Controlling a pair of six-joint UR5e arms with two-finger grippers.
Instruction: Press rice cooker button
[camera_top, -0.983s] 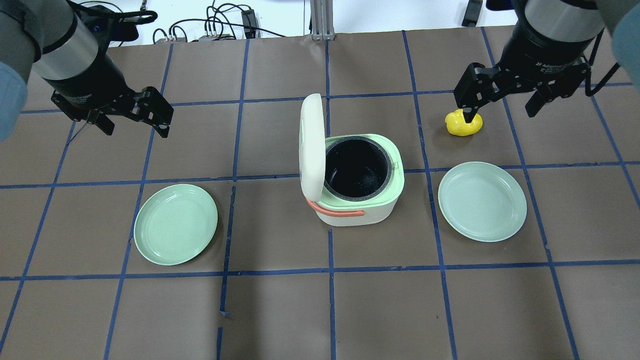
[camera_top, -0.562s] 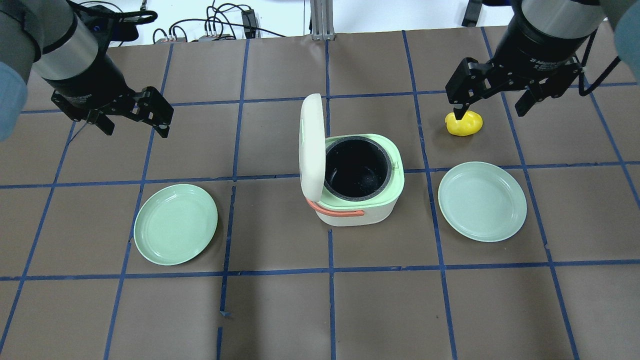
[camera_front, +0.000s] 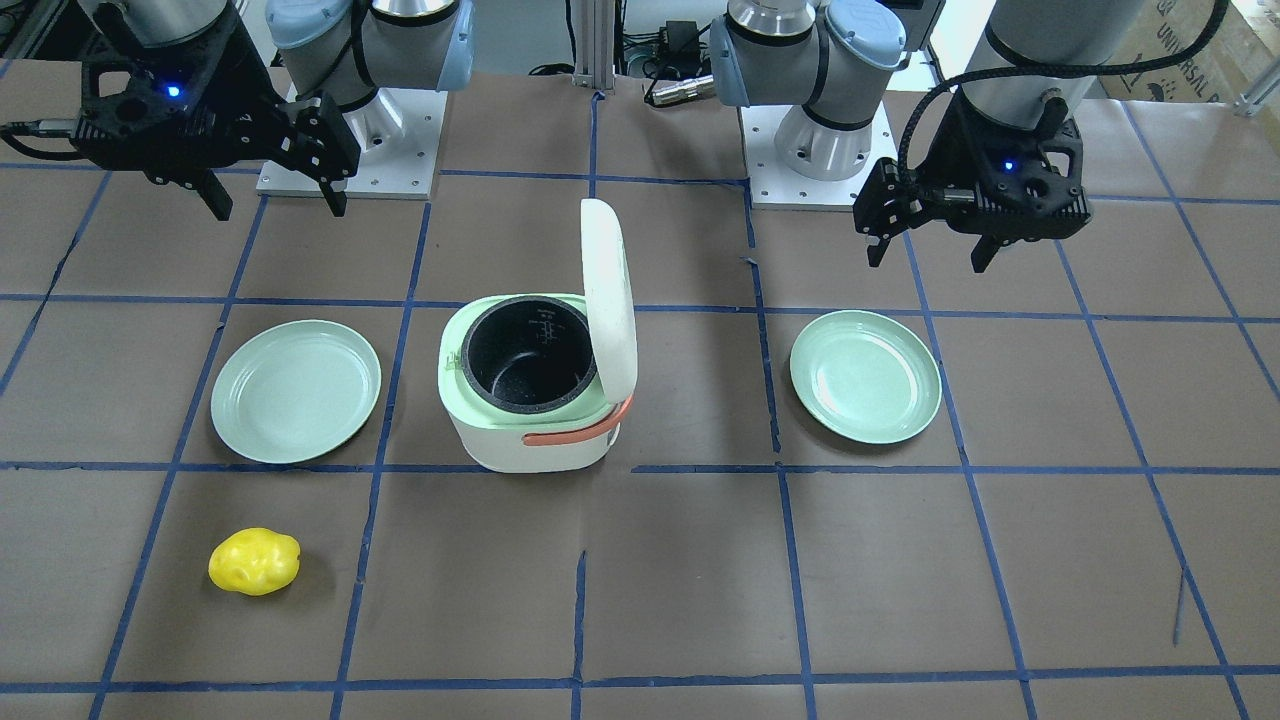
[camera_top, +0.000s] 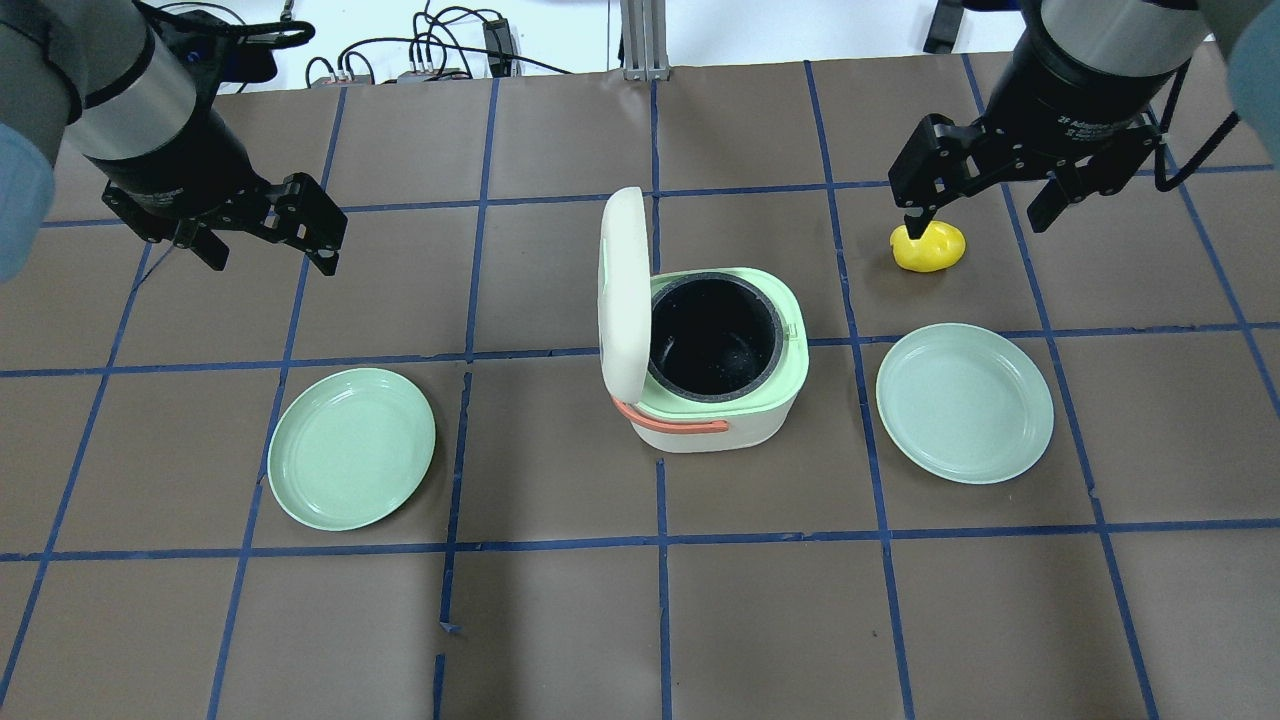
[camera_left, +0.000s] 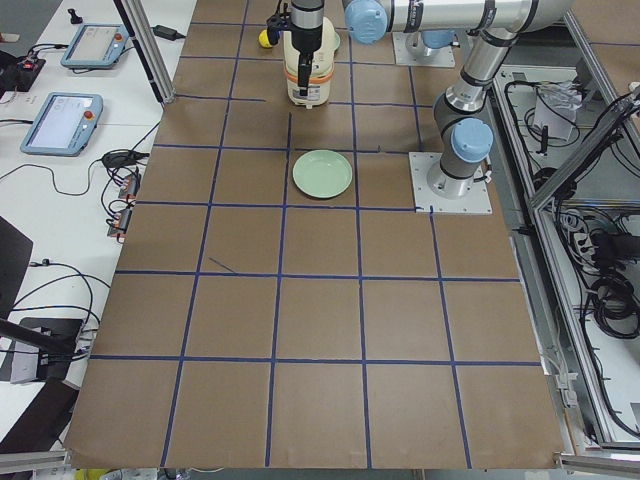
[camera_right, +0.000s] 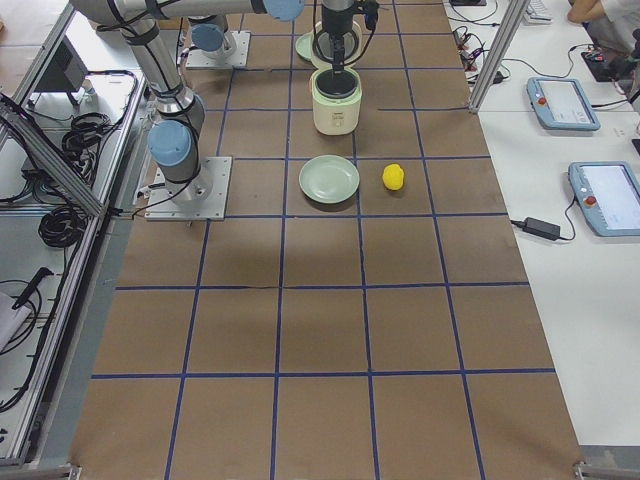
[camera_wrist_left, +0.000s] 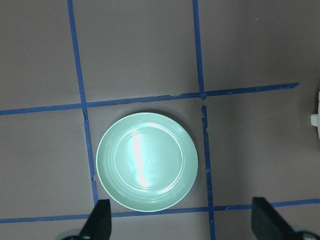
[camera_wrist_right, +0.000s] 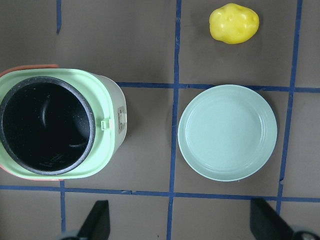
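The white and green rice cooker (camera_top: 745, 420) stands mid-table with its lid (camera_top: 622, 290) upright and open and its black inner pot empty. A small latch tab (camera_wrist_right: 104, 124) and a panel (camera_wrist_right: 121, 120) sit on its right side in the right wrist view. My left gripper (camera_top: 270, 255) is open and empty, high over the table to the cooker's far left. My right gripper (camera_top: 975, 220) is open and empty, high over the far right, and looks down on the cooker (camera_wrist_right: 107, 100). The left wrist view shows a green plate and only the cooker's edge (camera_wrist_left: 316, 119).
A green plate (camera_top: 350, 447) lies left of the cooker and another (camera_top: 965, 402) lies right of it. A yellow potato-shaped object (camera_top: 930, 247) lies beyond the right plate. Cables run along the table's far edge.
My right gripper has shifted slightly left and toward the far edge, still open. The left arm and the cooker have not moved.
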